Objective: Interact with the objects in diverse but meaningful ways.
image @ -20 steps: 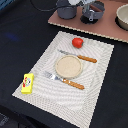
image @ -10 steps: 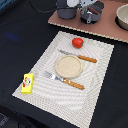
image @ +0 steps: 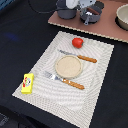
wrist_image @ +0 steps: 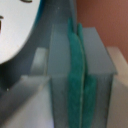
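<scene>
A red tomato point(image: 77, 42) sits on the striped placemat point(image: 100, 75) at its far edge. A yellow rectangular box point(image: 28, 83) lies at the mat's corner at the exterior view's left. A grey saucepan point(image: 96, 14) stands on the brown board point(image: 107, 29) at the back. My gripper point(image: 86, 7) hangs right over the saucepan. In the wrist view the green pads point(wrist_image: 75, 75) are pressed flat together with nothing between them, next to a pale grey curved surface point(wrist_image: 17, 30). The fish and the sausage are out of view.
A round tan plate point(image: 68, 66) lies in the mat's middle, with a wooden-handled knife point(image: 80, 57) behind it and a fork point(image: 65, 80) in front. A second grey pot point(image: 65, 10) and a pale bowl point(image: 123, 17) stand on the board. Dark cloth surrounds the mat.
</scene>
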